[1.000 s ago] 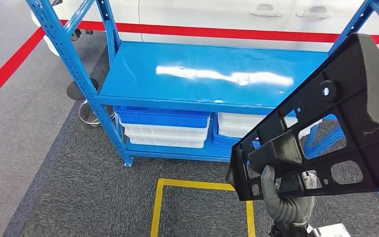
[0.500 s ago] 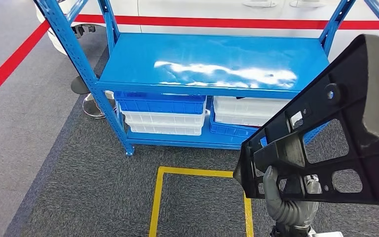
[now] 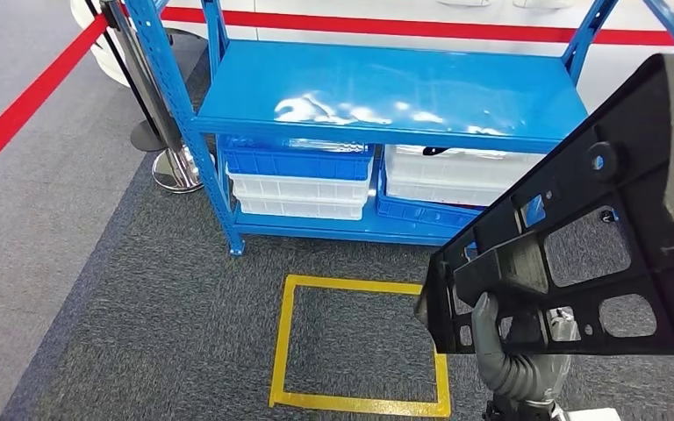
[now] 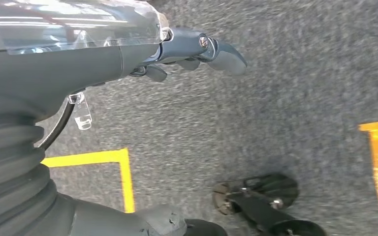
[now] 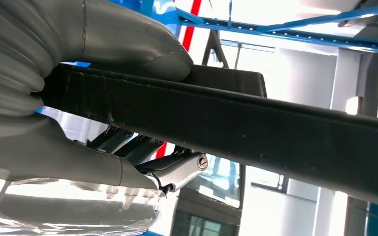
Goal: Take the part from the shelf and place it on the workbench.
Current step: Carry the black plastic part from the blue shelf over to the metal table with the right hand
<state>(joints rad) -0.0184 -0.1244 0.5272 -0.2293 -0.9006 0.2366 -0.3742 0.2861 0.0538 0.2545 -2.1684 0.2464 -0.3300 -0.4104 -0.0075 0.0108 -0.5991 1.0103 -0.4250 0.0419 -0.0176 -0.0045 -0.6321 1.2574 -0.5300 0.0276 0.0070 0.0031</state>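
Head view | my right hand (image 3: pixel 516 355) grips the black part (image 3: pixel 597 237), held up off the shelf (image 3: pixel 386 88) | left hand (image 4: pixel 197 49) hangs loose, holding nothing | step: carry | next: I judge turning toward workbench, unseen.

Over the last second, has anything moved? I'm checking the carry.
The whole view has shifted: the camera backed away from the shelf, and more of the yellow floor square shows. That is the robot moving, not the things. The right hand still holds the black part the same way.
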